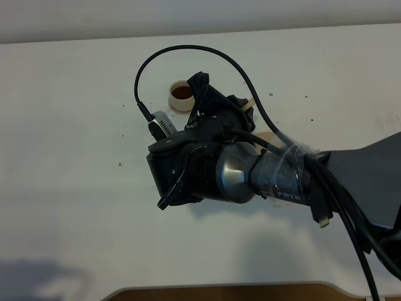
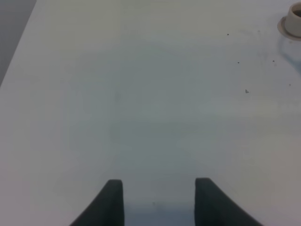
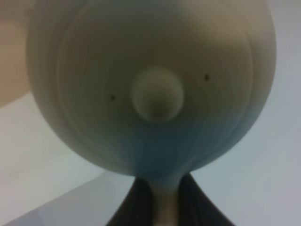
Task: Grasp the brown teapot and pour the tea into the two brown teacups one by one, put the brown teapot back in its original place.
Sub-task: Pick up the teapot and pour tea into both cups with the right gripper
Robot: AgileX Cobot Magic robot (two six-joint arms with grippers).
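Right end effector (image 3: 157, 207) pinching teapot (image 3: 150, 84) by thin handle; ceramic, heavy, slippery, fragile; left end effector (image 2: 157, 200) hanging open, empty

The work surface is a white table (image 1: 75, 207) with a matte finish and small dark specks scattered across it. A lighter band (image 1: 188, 15) runs along its far edge. A brown strip (image 1: 225, 293) shows past the near edge. Soft shadows fall on the tabletop toward the near edge.
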